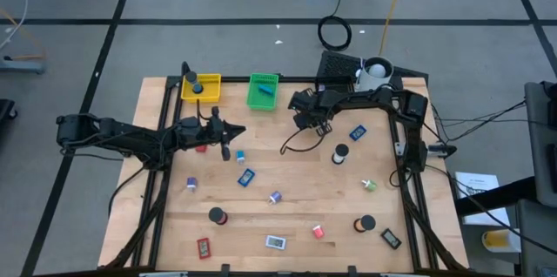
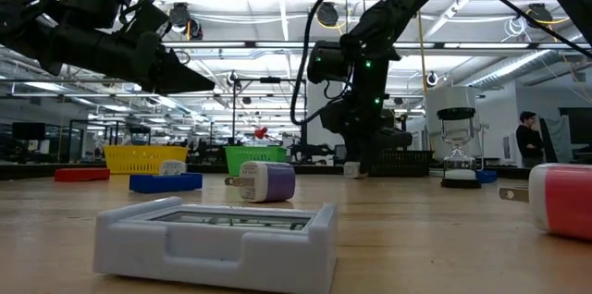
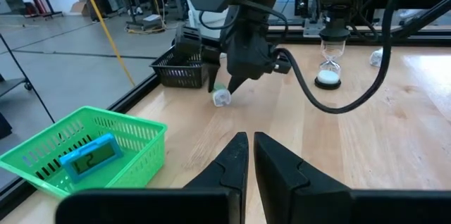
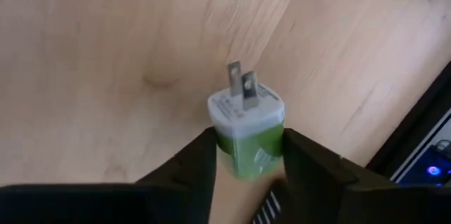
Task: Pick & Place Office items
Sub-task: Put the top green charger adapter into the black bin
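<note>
Overhead and table-level views share the table [image 1: 287, 199]; wrist views sit closer

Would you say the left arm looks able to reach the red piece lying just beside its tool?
Probably yes: the left tool hangs shut right next to the red piece, with bare table around it and the right arm busy farther off.

Three trays stand along the bench's [image 1: 287, 225] far edge: one [image 1: 201, 87] toward the left corner, the next [image 1: 262, 91] beside it, the third [image 1: 335, 67] right of centre. The right tool [image 1: 304, 121] sits before the gap between the second and third, around a plug adapter [image 4: 246, 132]; the left tool [image 1: 233, 130] lies toward the left edge.
</note>
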Controlling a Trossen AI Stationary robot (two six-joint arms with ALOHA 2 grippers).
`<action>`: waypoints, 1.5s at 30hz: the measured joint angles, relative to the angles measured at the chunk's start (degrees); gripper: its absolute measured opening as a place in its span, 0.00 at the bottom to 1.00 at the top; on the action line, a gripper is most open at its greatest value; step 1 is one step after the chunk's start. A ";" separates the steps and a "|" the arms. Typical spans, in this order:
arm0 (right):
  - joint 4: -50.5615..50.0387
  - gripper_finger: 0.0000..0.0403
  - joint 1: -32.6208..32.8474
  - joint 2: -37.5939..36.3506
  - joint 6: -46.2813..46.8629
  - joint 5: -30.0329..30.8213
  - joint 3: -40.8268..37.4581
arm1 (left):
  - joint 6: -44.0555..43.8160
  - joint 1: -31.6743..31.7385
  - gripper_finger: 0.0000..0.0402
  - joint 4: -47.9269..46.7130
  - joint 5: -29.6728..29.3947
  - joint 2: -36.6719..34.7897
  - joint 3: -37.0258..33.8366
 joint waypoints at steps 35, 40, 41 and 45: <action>-9.72 0.32 -14.22 -18.18 56.30 -0.17 0.02 | 0.00 0.00 0.08 0.02 -0.03 0.00 0.00; -5.26 0.32 -21.52 -14.56 59.52 -2.97 -0.05 | 0.00 0.00 0.08 0.02 -0.04 0.00 0.00; -3.78 0.32 -22.10 -13.68 59.97 -5.39 0.05 | 0.00 0.00 0.08 0.02 -0.04 0.00 0.00; -2.20 0.32 -22.46 -11.64 61.03 -9.71 -0.21 | 0.00 0.00 0.08 0.02 -0.04 0.00 0.00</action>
